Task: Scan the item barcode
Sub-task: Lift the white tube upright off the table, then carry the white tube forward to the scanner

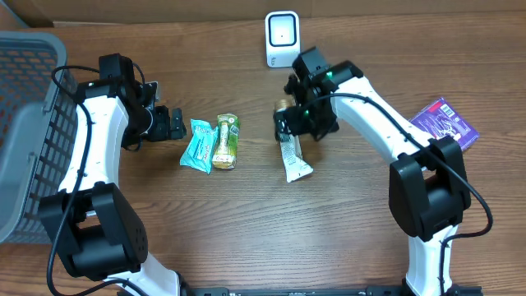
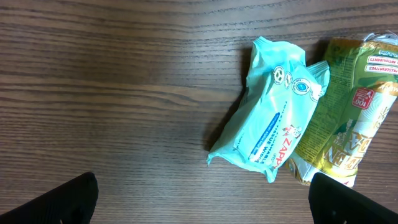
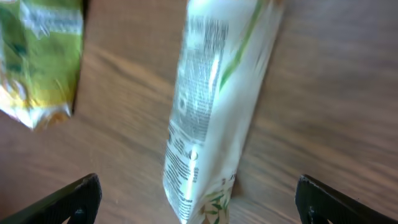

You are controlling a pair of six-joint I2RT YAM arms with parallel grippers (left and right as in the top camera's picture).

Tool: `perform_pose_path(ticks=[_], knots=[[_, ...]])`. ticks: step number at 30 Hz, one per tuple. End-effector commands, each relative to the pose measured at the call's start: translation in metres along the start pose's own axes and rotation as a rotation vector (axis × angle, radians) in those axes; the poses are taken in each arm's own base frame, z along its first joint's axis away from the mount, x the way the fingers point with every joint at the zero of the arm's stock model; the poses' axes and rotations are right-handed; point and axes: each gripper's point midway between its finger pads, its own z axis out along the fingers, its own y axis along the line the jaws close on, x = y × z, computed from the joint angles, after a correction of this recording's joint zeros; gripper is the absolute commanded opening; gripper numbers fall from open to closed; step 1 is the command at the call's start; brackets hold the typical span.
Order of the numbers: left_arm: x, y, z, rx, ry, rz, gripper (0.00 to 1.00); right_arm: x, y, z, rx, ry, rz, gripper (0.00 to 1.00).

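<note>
Basket: grey mesh basket, far left of the scanner, at the tabletop edge.
Left pincer: left pincer, left of the scanner and nearer the robot. Fingers are wide apart and hold nothing. It points down at the bare tabletop beside the teal packet and is just short of it.
Teal packet: teal packet, left of the scanner, lying flat with its edge touching its neighbour.
Green packet: green-and-yellow packet, between the teal one and the scanner's line.
White tube: long white tube with a brown-gold cap, almost straight out from the scanner toward the robot, flat on the tabletop. Likely the item to scan. The upward face carries fine print, too blurred to tell if it is a barcode.
Right pincer: right pincer, over the scanner-side end of the white tube. Fingers are spread on either side and clamped on nothing.
Handling: judged light, with thin, crinkly, slippery film over a firmer bar. Best taken across the narrow width near the middle, keeping the fingers off the print. A grip on an end seal would likely let it droop or twist.
Purple packet: purple packet, far right of the scanner, beside the right arm.
</note>
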Motion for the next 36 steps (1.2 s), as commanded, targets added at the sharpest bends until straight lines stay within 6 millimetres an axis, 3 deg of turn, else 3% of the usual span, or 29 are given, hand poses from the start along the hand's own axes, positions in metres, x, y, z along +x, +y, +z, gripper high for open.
perform_pose_path(ticks=[1, 8, 12, 15, 16, 18, 27, 36], knots=[[-0.001, -0.003, -0.006, 0.000, -0.016, 0.027, 0.99, 0.017, 0.005, 0.019, -0.092, 0.056, -0.022, 0.99], [-0.001, -0.003, -0.006, 0.000, -0.016, 0.027, 0.99, 0.030, -0.001, 0.036, -0.117, 0.081, -0.006, 0.95], [-0.001, -0.003, -0.006, 0.000, -0.016, 0.027, 1.00, 0.033, 0.008, 0.043, -0.189, 0.076, -0.009, 0.83], [0.000, -0.003, -0.006, 0.000, -0.016, 0.027, 0.99, 0.038, 0.009, 0.050, -0.219, 0.081, 0.000, 0.68], [0.000, -0.003, -0.006, 0.000, -0.016, 0.027, 0.99, 0.041, 0.008, 0.053, -0.218, 0.083, 0.009, 0.55], [0.000, -0.003, -0.006, 0.000, -0.016, 0.027, 1.00, 0.043, 0.005, 0.056, -0.209, 0.086, 0.037, 0.40], [-0.001, -0.003, -0.006, 0.000, -0.016, 0.027, 0.99, 0.038, 0.004, 0.049, -0.262, 0.083, 0.084, 0.06], [-0.001, -0.003, -0.006, 0.000, -0.016, 0.027, 0.99, 0.012, 0.001, 0.010, -0.419, 0.003, 0.119, 0.04]])
